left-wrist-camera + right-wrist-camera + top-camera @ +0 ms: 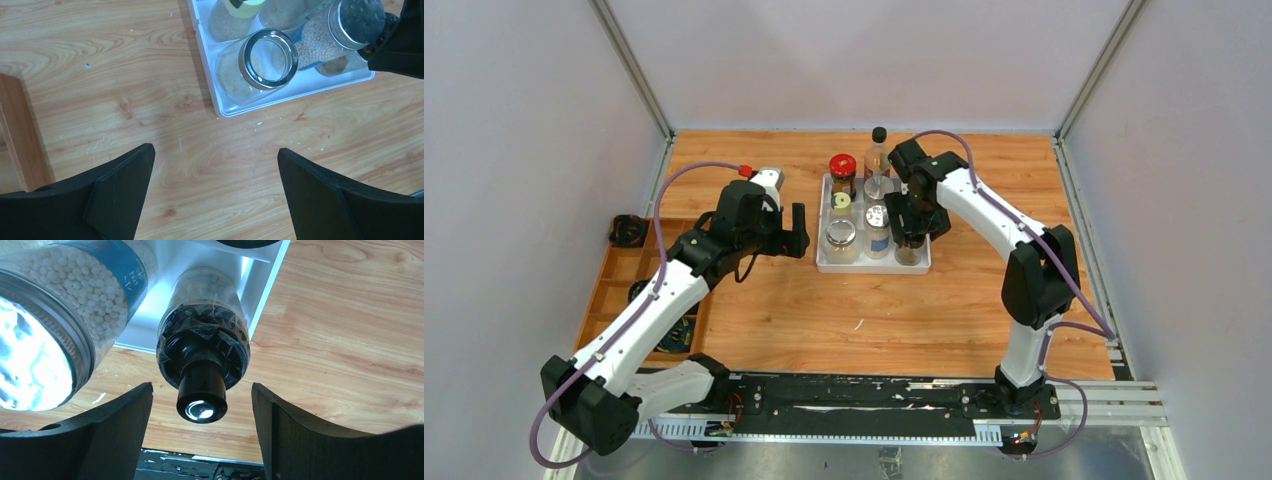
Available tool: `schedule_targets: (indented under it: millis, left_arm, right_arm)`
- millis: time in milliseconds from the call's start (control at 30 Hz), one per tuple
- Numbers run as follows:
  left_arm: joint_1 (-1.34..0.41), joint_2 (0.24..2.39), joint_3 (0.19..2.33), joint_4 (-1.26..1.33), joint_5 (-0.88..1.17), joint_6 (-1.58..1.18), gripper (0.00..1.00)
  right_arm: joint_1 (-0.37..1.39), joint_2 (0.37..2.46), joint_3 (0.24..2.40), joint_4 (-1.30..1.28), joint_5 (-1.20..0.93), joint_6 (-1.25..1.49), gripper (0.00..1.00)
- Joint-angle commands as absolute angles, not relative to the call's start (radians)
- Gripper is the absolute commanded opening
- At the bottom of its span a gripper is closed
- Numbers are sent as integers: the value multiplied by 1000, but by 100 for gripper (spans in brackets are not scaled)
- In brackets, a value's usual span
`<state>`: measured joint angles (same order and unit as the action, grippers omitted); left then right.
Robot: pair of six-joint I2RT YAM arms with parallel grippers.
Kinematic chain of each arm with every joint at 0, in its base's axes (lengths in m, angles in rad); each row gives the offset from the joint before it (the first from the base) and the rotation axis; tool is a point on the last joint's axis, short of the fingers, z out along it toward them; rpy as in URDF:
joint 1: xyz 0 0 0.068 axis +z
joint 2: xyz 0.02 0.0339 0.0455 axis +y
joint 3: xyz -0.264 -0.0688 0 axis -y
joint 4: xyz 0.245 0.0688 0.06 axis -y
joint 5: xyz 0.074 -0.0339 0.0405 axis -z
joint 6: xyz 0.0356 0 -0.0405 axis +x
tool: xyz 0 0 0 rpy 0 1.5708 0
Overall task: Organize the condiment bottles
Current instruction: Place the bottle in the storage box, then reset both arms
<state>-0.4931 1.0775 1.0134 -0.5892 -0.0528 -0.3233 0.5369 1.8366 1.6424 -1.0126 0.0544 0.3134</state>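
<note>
Your station is a robotics lab test cell: blank white panels (514, 150) set in aluminium posts (632, 68) box in a wood table (824, 320). The left arm (639, 310) and right arm (994, 215) are bolted to a black rail (854, 395), trailing purple cables (940, 132).

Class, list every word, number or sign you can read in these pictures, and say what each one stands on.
Nothing here reads clearly.
On the blue label of the clear glass jar of white beads: white lettering, too blurred and tilted to read.
On the red-capped glass jar: any print is too small to read.
On the tall clear black-capped bottle: any print is too small to read.
</note>
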Motion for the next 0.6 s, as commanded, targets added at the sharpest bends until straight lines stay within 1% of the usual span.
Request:
schedule_targets:
  millis: [0, 300, 467, 567]
  left_arm:
    - [-488, 1053, 1002, -577, -30, -322, 100]
    - [-488, 1033, 978, -548, 29, -321, 100]
    - [-488, 1011, 931, -485, 63, -327, 100]
    - [-488, 982, 875, -413, 89, -338, 100]
  right_arm:
    - [551, 1798, 1648, -1026, 82, 298, 77]
    - [552, 1695, 1603, -976, 100, 288, 80]
    - [552, 1618, 1525, -919, 113, 276, 81]
    - [551, 1556, 1450, -864, 122, 264, 84]
